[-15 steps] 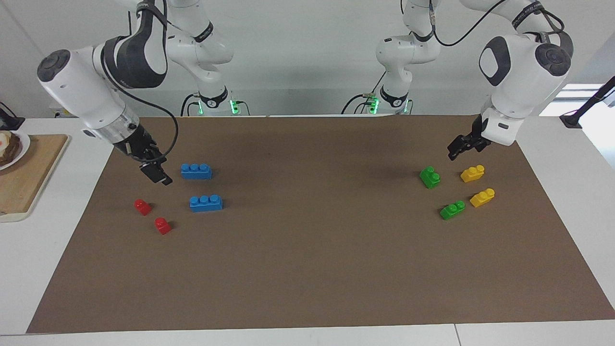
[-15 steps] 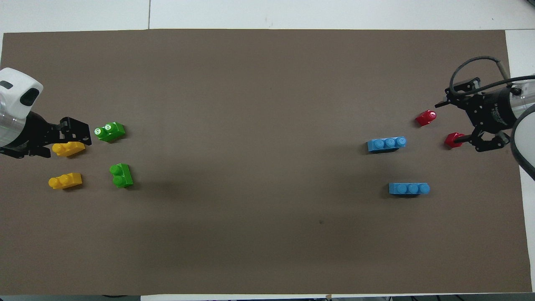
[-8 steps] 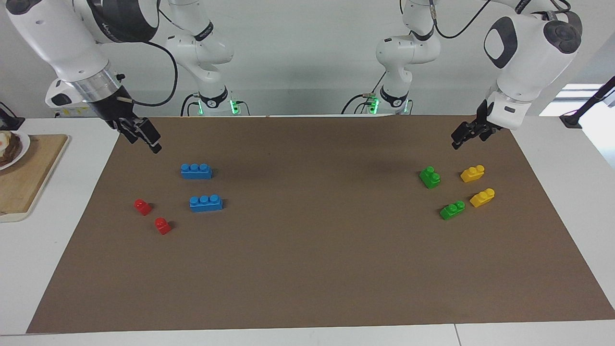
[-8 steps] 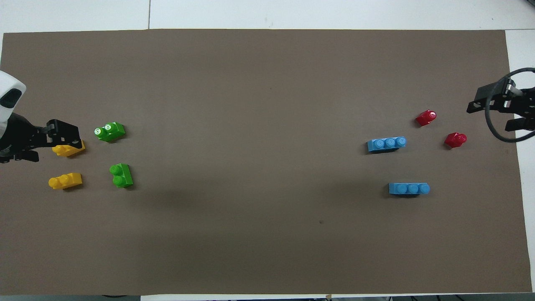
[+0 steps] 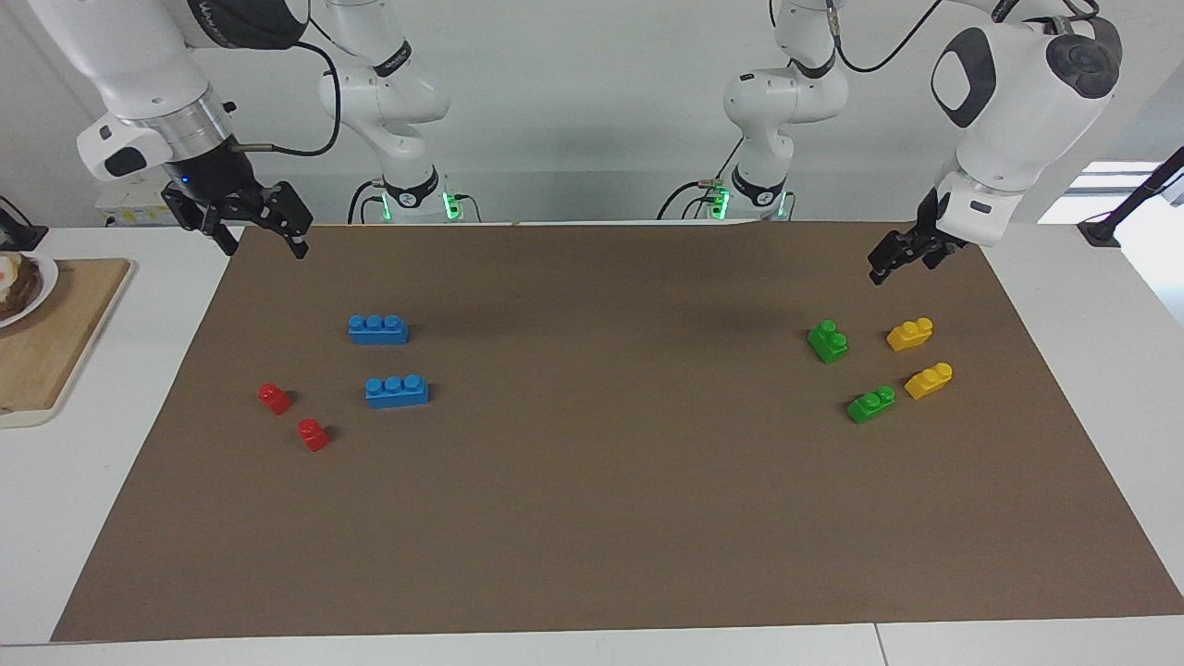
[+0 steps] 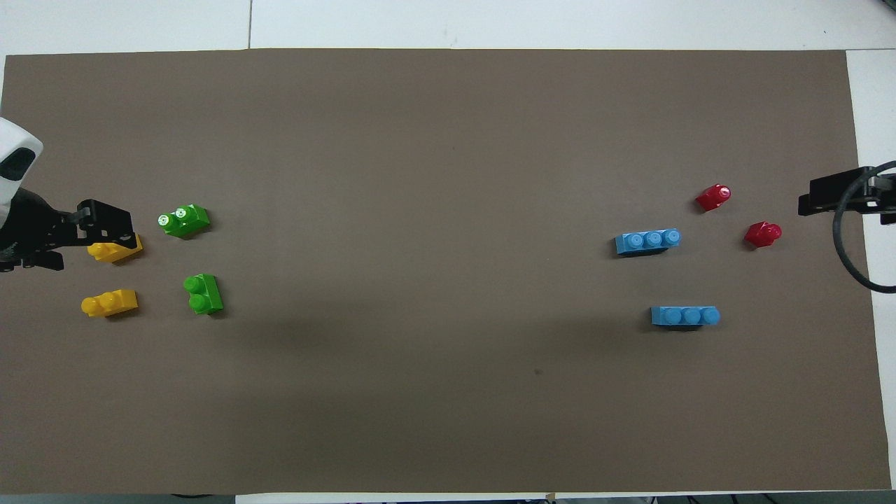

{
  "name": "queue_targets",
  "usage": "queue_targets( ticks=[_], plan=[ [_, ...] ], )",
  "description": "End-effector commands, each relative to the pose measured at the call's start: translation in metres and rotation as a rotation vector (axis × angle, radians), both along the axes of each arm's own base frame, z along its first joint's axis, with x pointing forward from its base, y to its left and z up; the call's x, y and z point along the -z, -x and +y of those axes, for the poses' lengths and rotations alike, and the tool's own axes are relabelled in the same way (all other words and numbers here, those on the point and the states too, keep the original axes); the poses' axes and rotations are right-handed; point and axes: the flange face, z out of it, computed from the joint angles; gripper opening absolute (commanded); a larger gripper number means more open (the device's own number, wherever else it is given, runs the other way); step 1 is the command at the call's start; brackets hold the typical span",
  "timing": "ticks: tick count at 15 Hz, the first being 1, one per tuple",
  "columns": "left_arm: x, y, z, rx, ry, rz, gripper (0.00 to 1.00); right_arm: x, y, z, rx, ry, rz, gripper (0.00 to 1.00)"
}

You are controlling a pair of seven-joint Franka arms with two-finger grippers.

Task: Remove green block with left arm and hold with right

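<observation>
Two green blocks lie on the brown mat [image 5: 592, 518] at the left arm's end. One green block [image 5: 829, 340] [image 6: 203, 293] is nearer to the robots than the second [image 5: 870, 404] [image 6: 183, 220]. My left gripper [image 5: 877, 270] [image 6: 91, 238] hangs open and empty above the mat, close to the nearer green block and touching nothing. From above it covers part of a yellow brick [image 6: 114, 250]. My right gripper [image 5: 262, 245] is raised near the mat's edge at the right arm's end, open and empty. Only one of its fingers [image 6: 833, 196] shows in the overhead view.
Two yellow bricks [image 5: 909, 334] [image 5: 929, 380] lie beside the green ones. Two blue bricks [image 5: 377, 329] [image 5: 396, 390] and two red bricks [image 5: 275, 398] [image 5: 314, 434] lie at the right arm's end. A wooden board [image 5: 55, 342] with a plate [image 5: 18, 287] sits off the mat there.
My right gripper rose and drew back from near the red bricks toward the mat's edge, turning its fingers. My left gripper lifted a little away from the green and yellow bricks.
</observation>
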Motion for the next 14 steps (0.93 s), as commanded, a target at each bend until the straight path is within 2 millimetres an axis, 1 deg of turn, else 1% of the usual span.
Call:
queue_targets(
  ticks=[1,3,4,5,6,7,9,13,14],
  plan=[
    [-0.016,-0.025,-0.016,0.049,-0.023,0.044,1.0,-0.002,0.005,-0.002,-0.022,0.029,0.006,0.96],
    [-0.016,-0.028,-0.031,0.082,-0.03,0.038,1.0,-0.003,0.004,-0.003,-0.021,0.042,0.003,0.96],
    [-0.018,-0.027,-0.031,0.079,-0.029,0.032,1.0,-0.004,0.004,-0.005,-0.023,0.061,0.003,0.97],
    [-0.022,-0.026,-0.027,0.074,-0.031,0.025,1.0,-0.003,0.004,-0.005,-0.023,0.067,0.005,0.97],
    [-0.025,-0.02,-0.023,0.071,-0.029,0.023,1.0,-0.002,0.004,-0.005,-0.023,0.067,0.007,0.97],
    [-0.024,-0.016,-0.024,0.073,-0.03,0.026,1.0,-0.002,0.005,-0.005,-0.023,0.068,0.007,0.97],
    [-0.023,-0.015,-0.024,0.073,-0.031,0.029,1.0,-0.001,0.006,-0.005,-0.023,0.068,0.011,0.97],
    [-0.027,-0.01,-0.022,0.079,-0.03,0.03,1.0,0.001,0.008,-0.005,-0.023,0.067,0.023,0.97],
    [-0.026,-0.01,-0.021,0.082,-0.029,0.032,1.0,-0.001,0.01,-0.005,-0.023,0.067,0.023,0.97]
  ],
)
